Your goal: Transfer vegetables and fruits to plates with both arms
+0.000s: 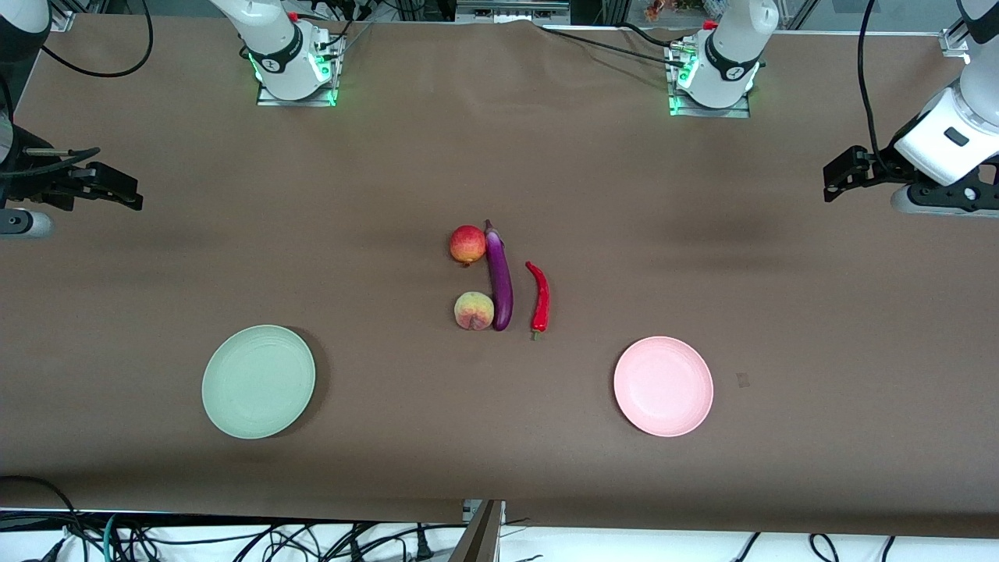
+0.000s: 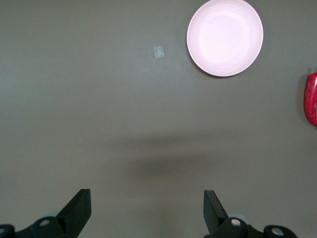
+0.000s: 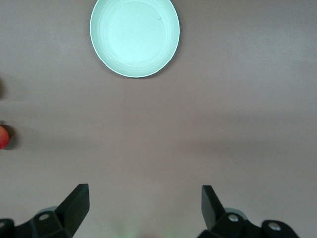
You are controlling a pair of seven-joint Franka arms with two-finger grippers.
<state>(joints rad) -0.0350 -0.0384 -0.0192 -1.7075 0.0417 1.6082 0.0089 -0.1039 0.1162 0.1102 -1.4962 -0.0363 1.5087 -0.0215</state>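
The red pomegranate-like fruit, purple eggplant, red chili and peach lie together at mid-table. The eggplant lies between the two fruits and the chili. The pale green plate lies empty toward the right arm's end, the pink plate empty toward the left arm's end; both are nearer the front camera than the produce. My left gripper is open and empty over bare table; its view shows the pink plate and the chili's edge. My right gripper is open and empty; its view shows the green plate.
A small clear tape patch lies on the brown table cover beside the pink plate, toward the left arm's end. Cables hang below the table's front edge. The arm bases stand along the back edge.
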